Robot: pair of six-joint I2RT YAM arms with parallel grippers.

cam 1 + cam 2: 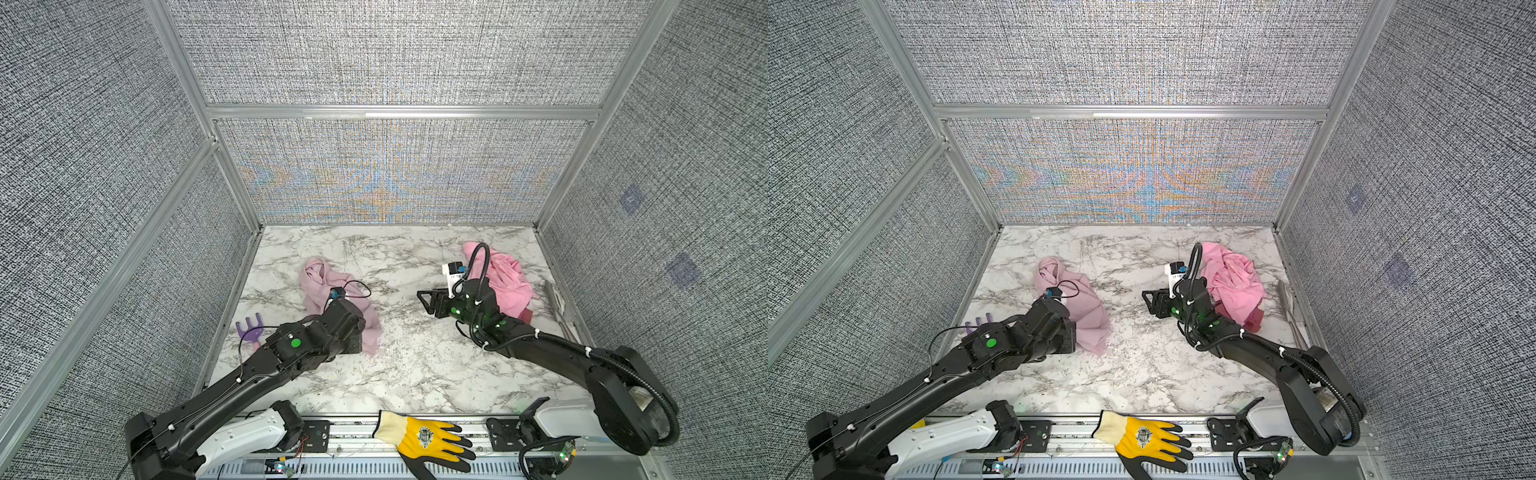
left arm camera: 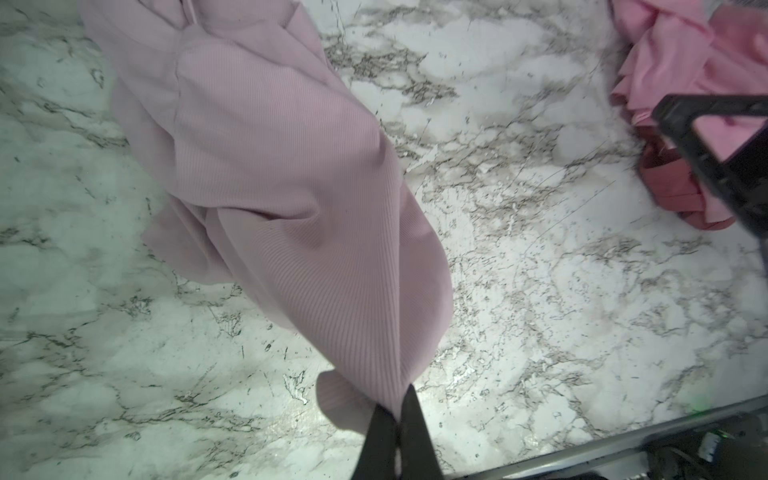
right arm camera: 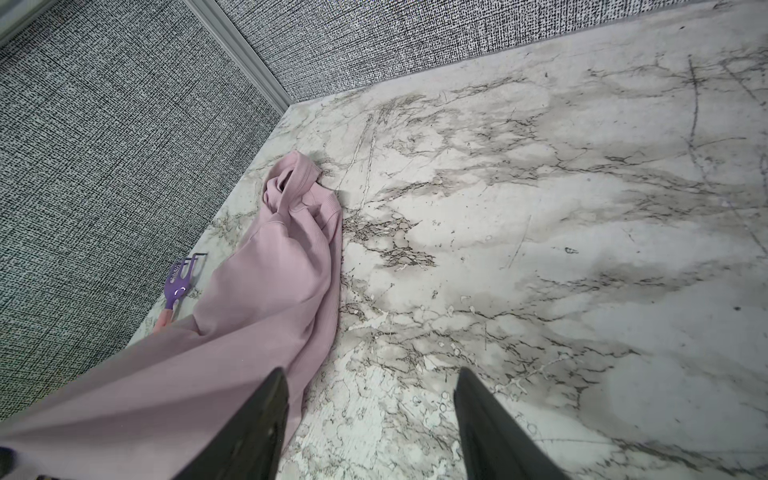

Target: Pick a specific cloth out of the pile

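Note:
The cloth [image 1: 320, 286] [image 1: 1088, 307], pale mauve and ribbed, is partly lifted off the left half of the marble table. In the left wrist view my left gripper [image 2: 397, 401] is shut on the near corner of the cloth [image 2: 270, 187], and the fabric bunches between its black fingertips. The pile [image 1: 507, 282] [image 1: 1233, 282] [image 2: 673, 62], bright pink over a dark rose-red cloth [image 2: 669, 183], sits at the back right. My right gripper [image 1: 430, 301] [image 1: 1152, 303] [image 3: 370, 374] stands open over bare marble just left of the pile, holding nothing. The cloth [image 3: 274, 282] is to the left of its fingers.
A purple toy fork [image 1: 251, 330] [image 3: 178, 286] lies by the left wall, next to the cloth. A yellow and black glove [image 1: 424, 436] [image 1: 1146, 436] rests on the front rail. A thin metal piece [image 1: 559, 299] lies along the right wall. Grey panels wall in three sides.

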